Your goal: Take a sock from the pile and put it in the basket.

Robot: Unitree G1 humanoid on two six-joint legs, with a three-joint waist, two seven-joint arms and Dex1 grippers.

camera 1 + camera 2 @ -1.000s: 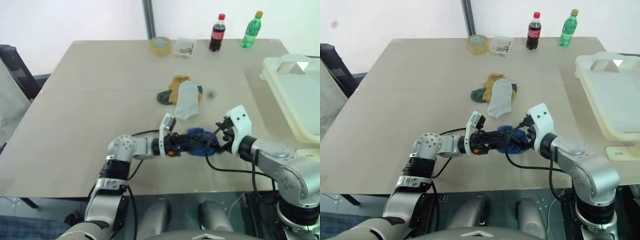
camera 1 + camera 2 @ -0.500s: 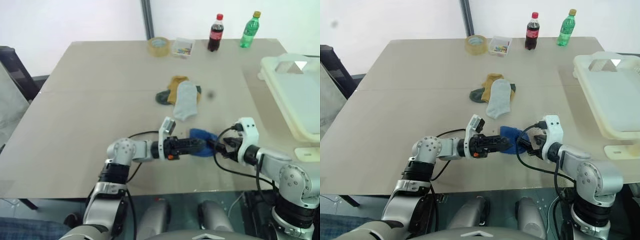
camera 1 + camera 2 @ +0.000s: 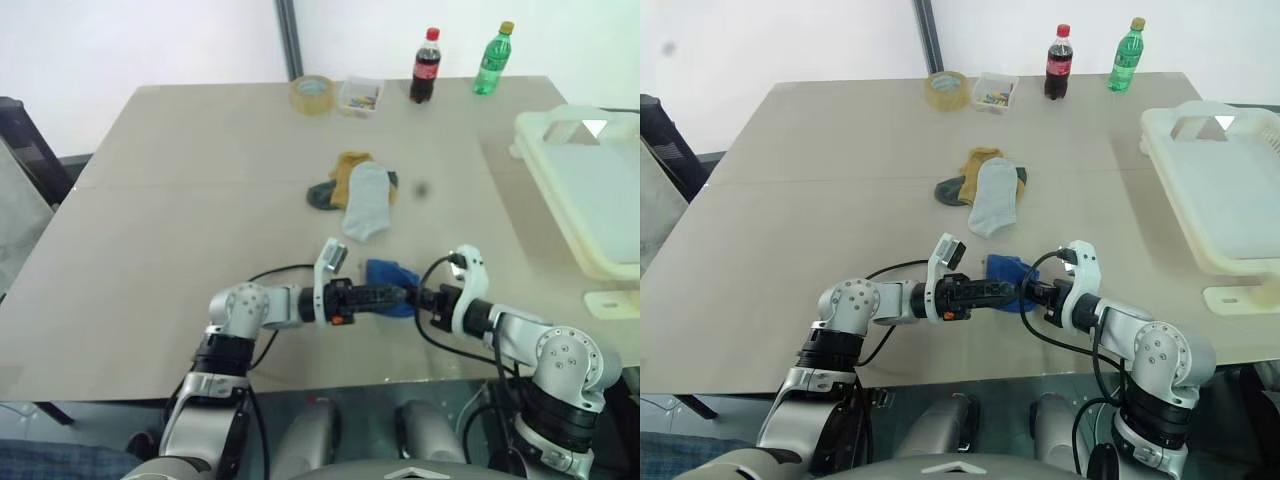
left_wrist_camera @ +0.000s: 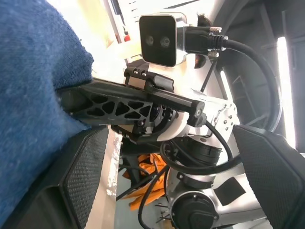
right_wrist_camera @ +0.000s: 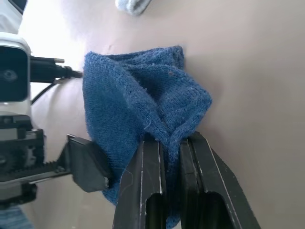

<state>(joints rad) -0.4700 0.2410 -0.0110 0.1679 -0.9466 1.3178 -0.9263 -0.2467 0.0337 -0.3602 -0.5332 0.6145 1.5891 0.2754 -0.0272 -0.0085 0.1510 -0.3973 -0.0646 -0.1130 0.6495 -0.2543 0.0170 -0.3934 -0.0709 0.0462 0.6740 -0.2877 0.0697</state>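
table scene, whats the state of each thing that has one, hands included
right hand: shut, pinching a fold of the blue sock
left hand: open, fingers wide beside the blue sock
blue sock: bunched up, on the table, apart from the other socks
pile: grey sock lying over the mustard and dark green ones
basket: no sock visible in it
cola bottle: upright, capped
green bottle: upright, capped
tape roll: lying flat

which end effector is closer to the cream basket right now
The right. The right end effector, pinched on the blue sock, lies on the side of the basket; the left end effector reaches in from the sock's far side.
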